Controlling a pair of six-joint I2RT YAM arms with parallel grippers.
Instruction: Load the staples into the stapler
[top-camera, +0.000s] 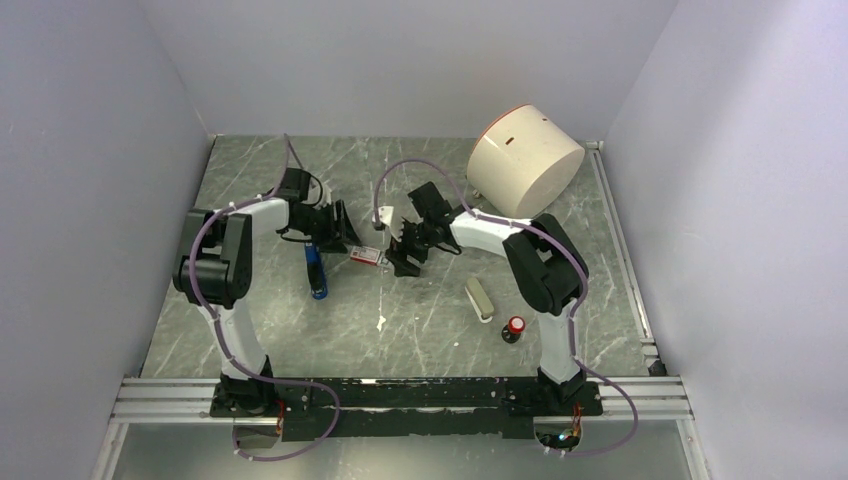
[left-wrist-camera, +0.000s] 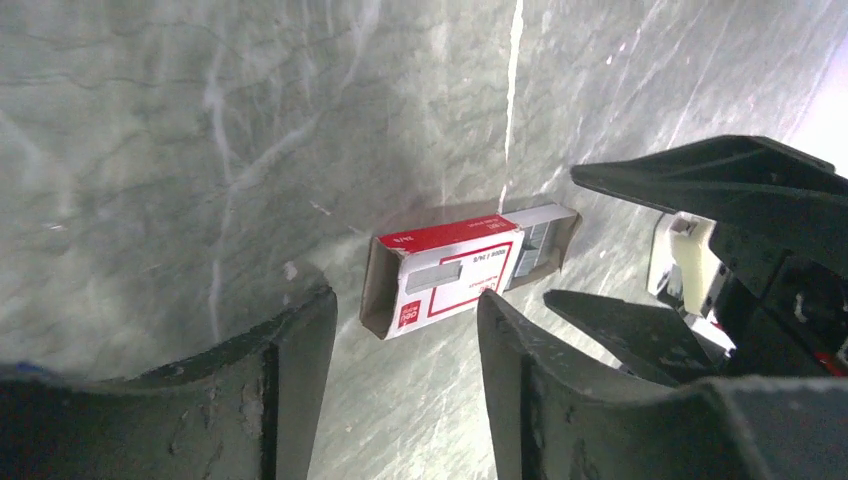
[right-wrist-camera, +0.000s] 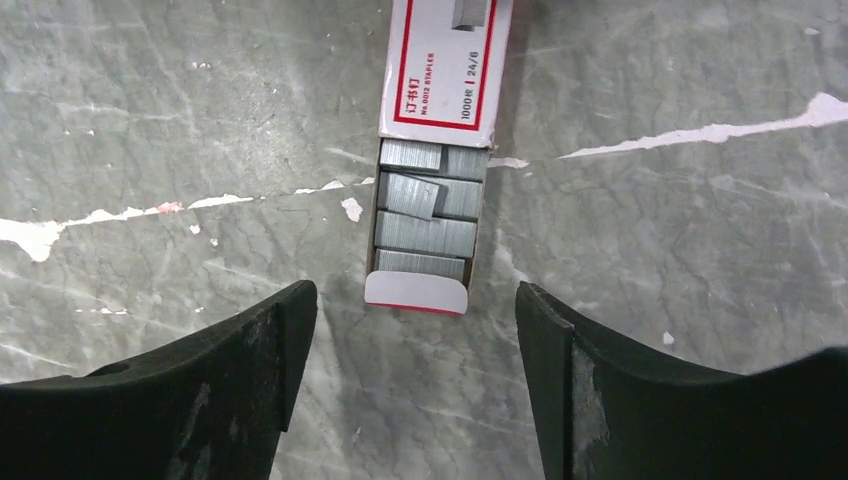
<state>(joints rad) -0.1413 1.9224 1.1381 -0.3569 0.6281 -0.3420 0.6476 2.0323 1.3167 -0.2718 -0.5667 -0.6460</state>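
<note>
"24/6", "1000" on staples box (right-wrist-camera: 440, 80)

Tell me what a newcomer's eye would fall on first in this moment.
The red-and-white staple box at mid-table draws the eye first, its tray sticking out with the grey staples bared. The left gripper and the right gripper face it from either side, both open and empty. The blue stapler lies on the table by the left gripper, and a big cream cylinder sits at the far right.
</note>
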